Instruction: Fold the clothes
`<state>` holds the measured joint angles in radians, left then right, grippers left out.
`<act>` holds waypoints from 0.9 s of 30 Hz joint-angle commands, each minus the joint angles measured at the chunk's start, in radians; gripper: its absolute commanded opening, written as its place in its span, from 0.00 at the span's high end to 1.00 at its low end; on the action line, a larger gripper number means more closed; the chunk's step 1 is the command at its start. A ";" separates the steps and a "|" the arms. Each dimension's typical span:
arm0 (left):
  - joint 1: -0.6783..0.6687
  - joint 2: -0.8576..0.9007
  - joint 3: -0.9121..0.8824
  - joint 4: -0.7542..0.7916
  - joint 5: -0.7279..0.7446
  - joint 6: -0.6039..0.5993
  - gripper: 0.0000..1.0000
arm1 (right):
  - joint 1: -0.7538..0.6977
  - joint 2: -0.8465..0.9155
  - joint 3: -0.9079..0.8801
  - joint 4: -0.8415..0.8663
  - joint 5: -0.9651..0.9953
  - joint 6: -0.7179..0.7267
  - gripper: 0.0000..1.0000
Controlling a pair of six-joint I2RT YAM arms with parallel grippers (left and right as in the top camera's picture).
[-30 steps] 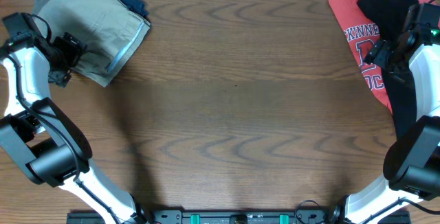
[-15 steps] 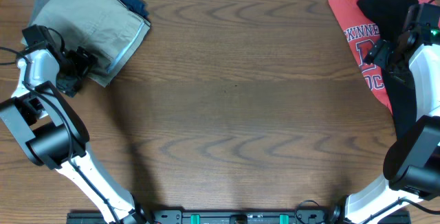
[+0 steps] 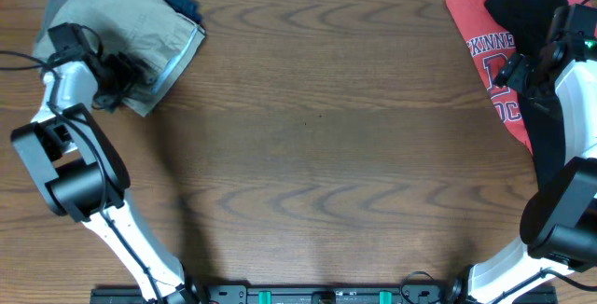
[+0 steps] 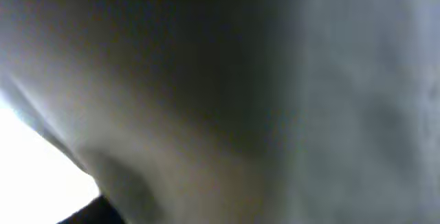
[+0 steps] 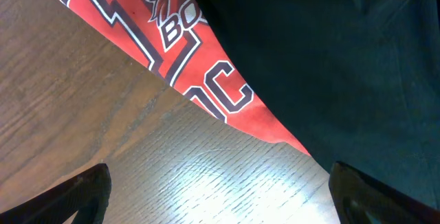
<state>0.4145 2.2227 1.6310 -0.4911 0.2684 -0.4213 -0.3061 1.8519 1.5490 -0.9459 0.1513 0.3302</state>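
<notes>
The left gripper [image 3: 121,69] has swung in from the table's left edge over the last second and now sits on the near edge of the folded khaki trousers [image 3: 131,20]. From above its fingers are a dark lump against the cloth, and the left wrist camera shows only blurred pale fabric pressed close. Whether the fingers are apart or closed on the cloth cannot be told. The forearm behind it has turned in over the corner of the pile.

The right gripper [image 5: 221,200] has not moved. Its fingertips [image 5: 82,195] stand wide apart, holding nothing, above bare wood just beside the hem of the red T-shirt [image 5: 172,59].

The khaki trousers lie folded at the far left corner of the table [image 3: 317,155], with a pale grey-blue band along their right edge. A navy garment [image 3: 184,7] pokes out from beneath. At the far right corner the red T-shirt with white lettering lies spread, with black trousers [image 3: 532,10] heaped across it.
</notes>
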 commanded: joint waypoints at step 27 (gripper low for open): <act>-0.026 -0.010 0.079 0.072 0.169 -0.048 0.74 | -0.001 0.005 0.004 -0.001 0.010 0.013 0.01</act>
<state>0.4034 2.2368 1.6680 -0.4377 0.3931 -0.4679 -0.3061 1.8519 1.5490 -0.9459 0.1513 0.3302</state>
